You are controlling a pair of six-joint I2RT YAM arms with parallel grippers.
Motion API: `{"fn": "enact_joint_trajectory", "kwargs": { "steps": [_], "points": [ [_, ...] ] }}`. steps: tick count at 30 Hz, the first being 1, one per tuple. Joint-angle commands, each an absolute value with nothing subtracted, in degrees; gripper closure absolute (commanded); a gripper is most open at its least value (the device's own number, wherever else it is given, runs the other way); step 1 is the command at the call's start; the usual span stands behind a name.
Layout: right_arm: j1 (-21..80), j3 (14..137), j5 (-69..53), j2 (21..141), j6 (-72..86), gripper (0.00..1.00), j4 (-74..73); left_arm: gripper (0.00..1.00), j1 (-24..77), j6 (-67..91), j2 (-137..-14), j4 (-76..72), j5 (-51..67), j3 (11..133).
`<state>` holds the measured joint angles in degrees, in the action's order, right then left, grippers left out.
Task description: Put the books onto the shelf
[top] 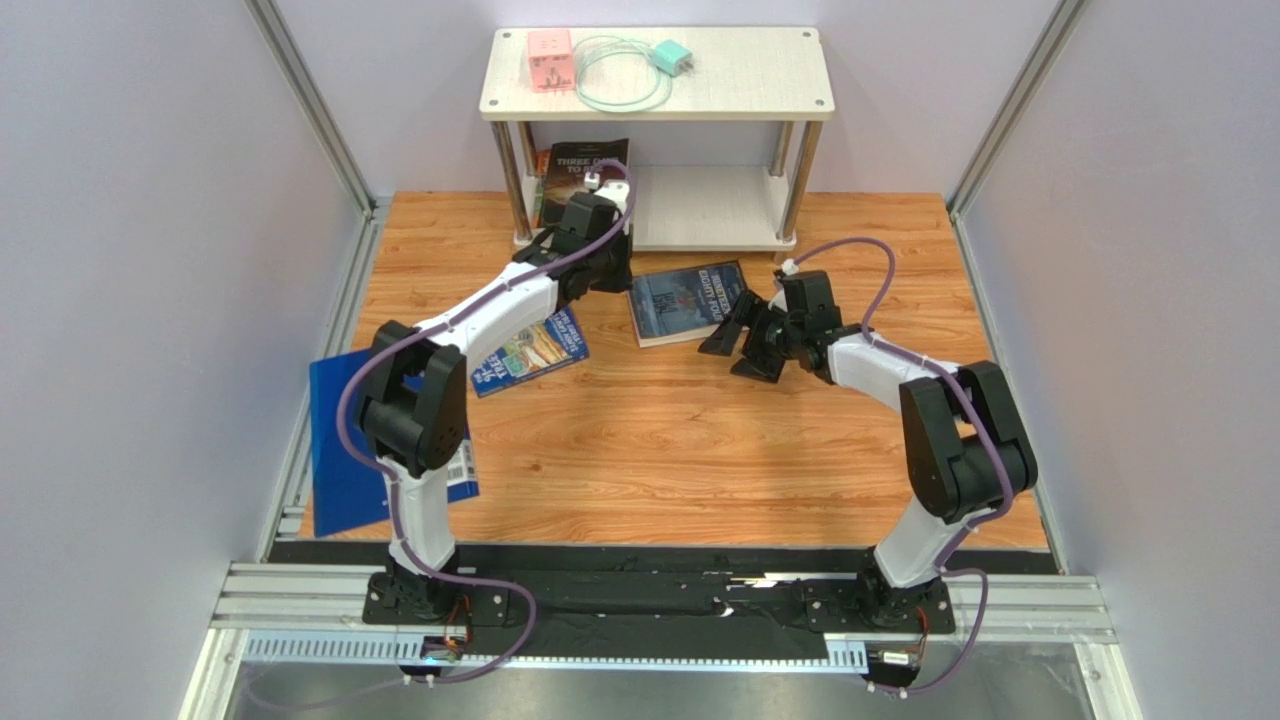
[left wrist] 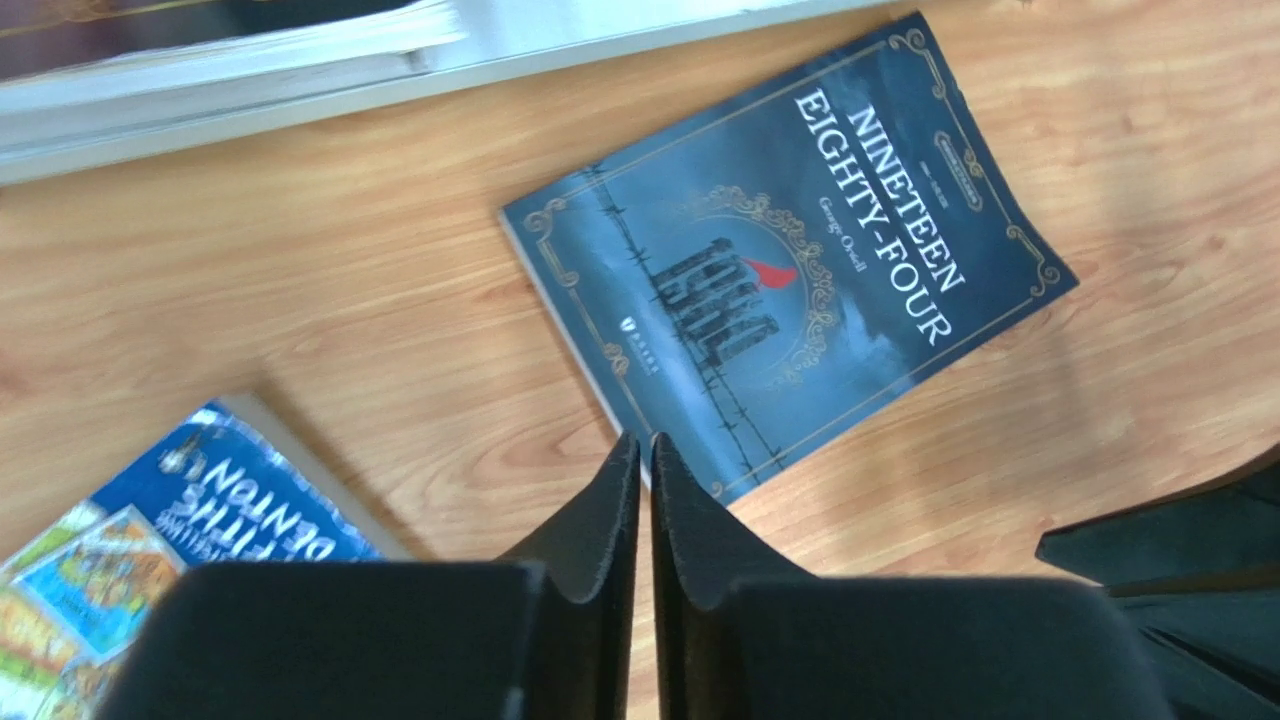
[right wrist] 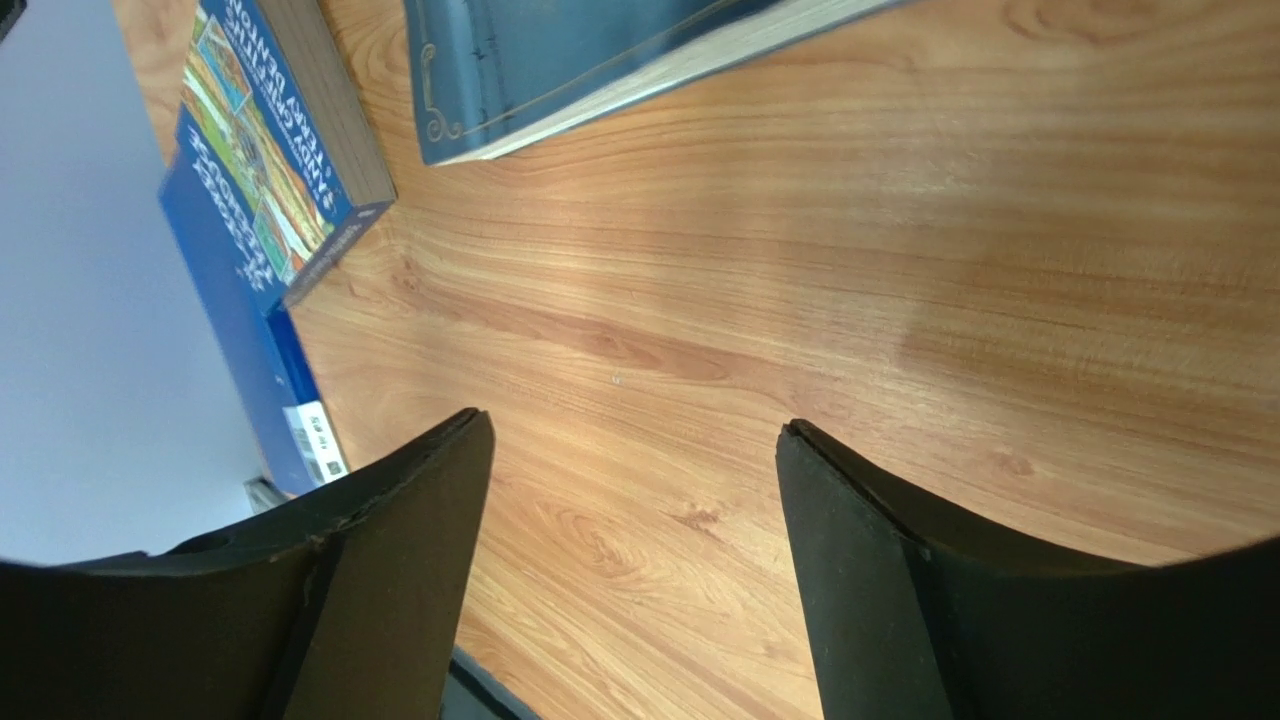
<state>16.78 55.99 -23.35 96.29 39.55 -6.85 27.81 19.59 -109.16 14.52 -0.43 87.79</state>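
Arm bases sit on a black rail (top: 661,600) at the near edge of the wood-grain counter (top: 676,450). The left arm reaches far forward toward the shelf (top: 751,83). Left end effector (left wrist: 646,480): fingers pressed together, nothing between them, tips pointing at the near corner of the "Nineteen Eighty-Four" paperback (left wrist: 789,248). That book lies flat, cover up, mid-counter, just in front of the shelf's lower tier and not on it.

Right end effector (right wrist: 631,450): spread wide, empty, over bare wood just right of the same book. Its wrist view shows it near the book but apart from it.

Black "Three Days to See" book (top: 583,168) is on the lower tier at its left end, beside the left posts. Flat or leaning, cannot tell. Blue cartoon-cover book (top: 529,353) lies flat on the counter left of centre, partly under the left forearm. Large plain blue book (top: 343,450) lies at the counter's left edge, overhanging it, partly hidden by the left arm's elbow.

The shelf stands at the far end, centred near the back wall, two pale boards on silver posts. Its top board carries a pink box (top: 549,60), a teal plug (top: 670,57) and a coiled pale cable (top: 616,87).
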Motion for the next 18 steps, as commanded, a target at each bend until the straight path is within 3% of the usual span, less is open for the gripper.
{"fn": "enact_joint_trajectory", "kwargs": {
  "steps": [1,4,11,18],
  "points": [
    [15.1,51.4,-27.2,98.9,51.0,0.24,8.1,1.00,28.3,18.5,-115.5,20.3,-2.7,94.9],
    [14.9,50.6,-27.7,101.7,55.0,0.23,15.9,1.00,28.7,17.9,-120.4,24.5,-4.8,101.1],
    [14.7,53.6,-27.2,107.4,57.8,0.23,18.5,1.00,28.9,16.2,-131.7,33.9,-8.1,118.7],
    [13.7,53.8,-27.4,111.1,59.6,0.23,20.3,1.00,29.0,13.5,-137.7,37.7,-8.7,125.6]
  ]
}}
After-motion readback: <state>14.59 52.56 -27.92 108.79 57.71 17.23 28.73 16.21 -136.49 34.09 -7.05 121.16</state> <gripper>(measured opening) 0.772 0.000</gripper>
